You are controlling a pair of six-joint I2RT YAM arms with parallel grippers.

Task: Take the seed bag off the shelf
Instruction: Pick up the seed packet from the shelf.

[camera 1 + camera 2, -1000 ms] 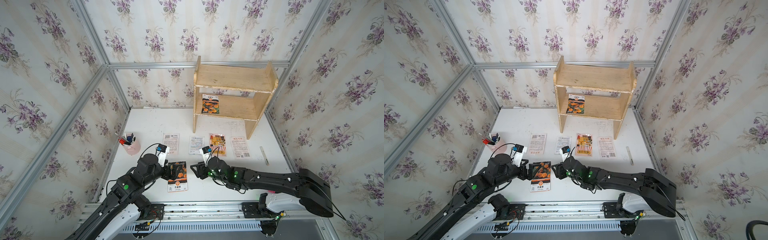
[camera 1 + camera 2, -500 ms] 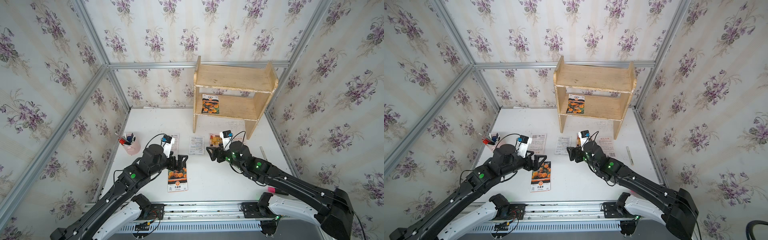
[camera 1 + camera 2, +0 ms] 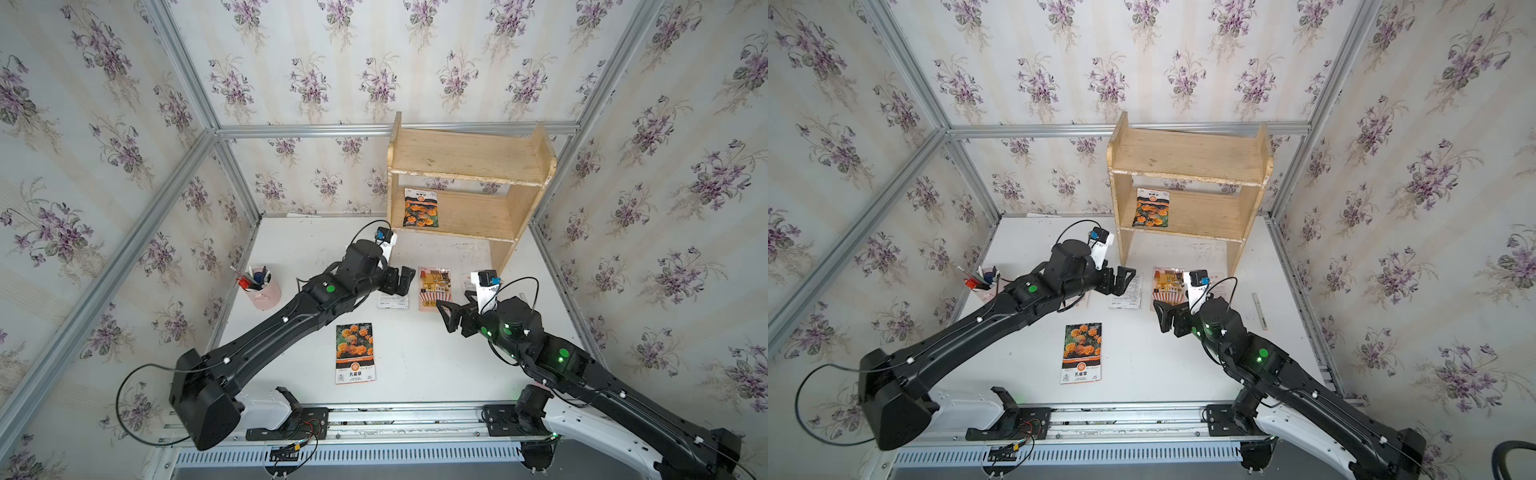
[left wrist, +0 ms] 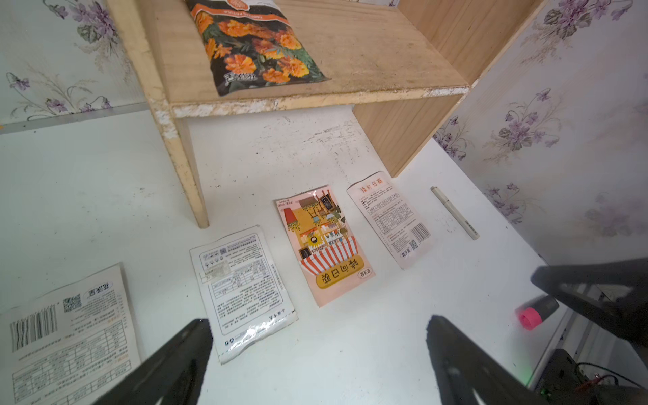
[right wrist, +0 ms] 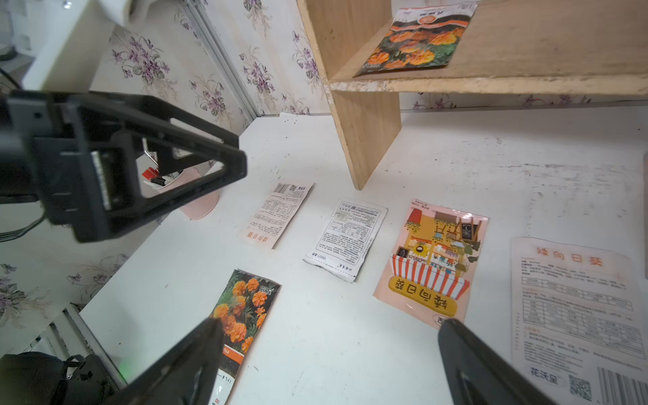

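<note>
White table [image 3: 415,386], walled cell. Pale wood shelf [image 3: 465,156] stands at the back of the table, towards the right arm's side, top tier bare. Left gripper [image 3: 401,282] hovers high over the table just in front of the shelf's nearer leg, above a face-down white packet [image 3: 392,300]; fingers [image 4: 189,343] spread wide, nothing between them. Right gripper [image 3: 453,306] is off the table in front of the shelf's other side panel, fingers [image 5: 207,336] also wide apart and holding nothing. Seed bag [image 3: 421,208], orange marigold print, lies flat on the lower tier at the end nearer the left arm, close to the front edge, untouched by either gripper. A matching marigold bag [image 3: 355,353] lies on the table near the front, between the two arms. Sunflower packet [image 3: 434,289] with a striped awning lies beside the white one. Pink pen cup [image 3: 264,291] at the left edge. White pen [image 4: 454,212] by the right wall.
</note>
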